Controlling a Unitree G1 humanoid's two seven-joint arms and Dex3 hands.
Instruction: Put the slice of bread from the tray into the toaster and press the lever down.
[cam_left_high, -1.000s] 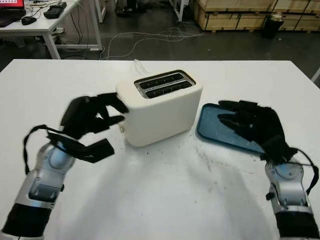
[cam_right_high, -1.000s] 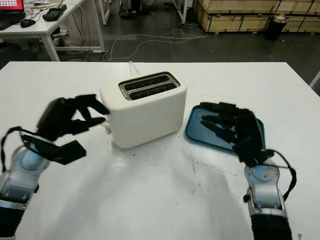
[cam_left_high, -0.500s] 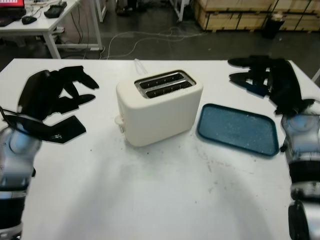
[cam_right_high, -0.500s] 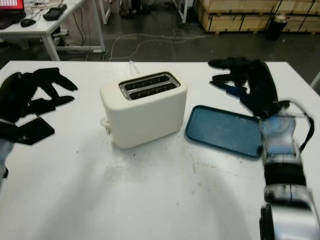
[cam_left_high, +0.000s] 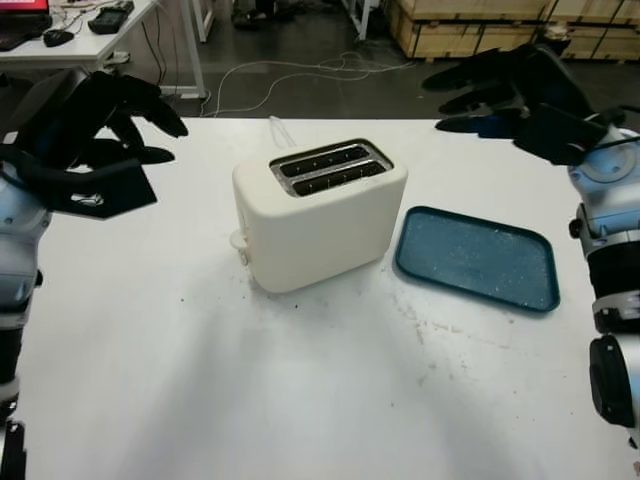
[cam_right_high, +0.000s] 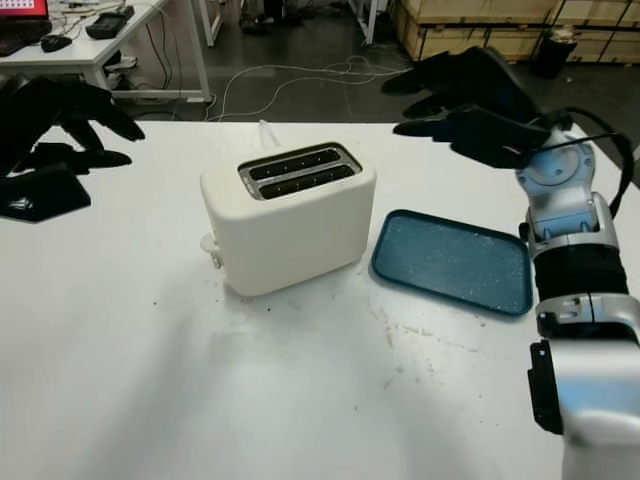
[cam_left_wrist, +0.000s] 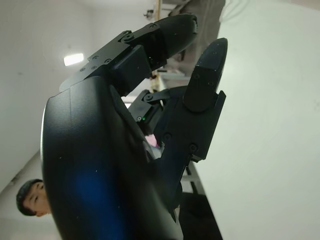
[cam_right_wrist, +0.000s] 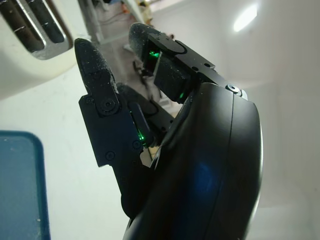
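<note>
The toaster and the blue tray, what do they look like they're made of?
The toaster: probably cream plastic shell, smooth and matte with soft rounded edges; its slot frame looks like shiny metal. The tray: likely hard plastic or melamine, blue with fine pale speckles and a raised rim.

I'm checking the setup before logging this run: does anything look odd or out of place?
Yes: the blue tray right of the toaster holds no bread, and both toaster slots look dark. The left hand and right hand hang open, raised at the table's sides.

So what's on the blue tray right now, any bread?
No bread: the blue tray lies bare beside the toaster. The depths of the toaster's slots are hidden.
</note>
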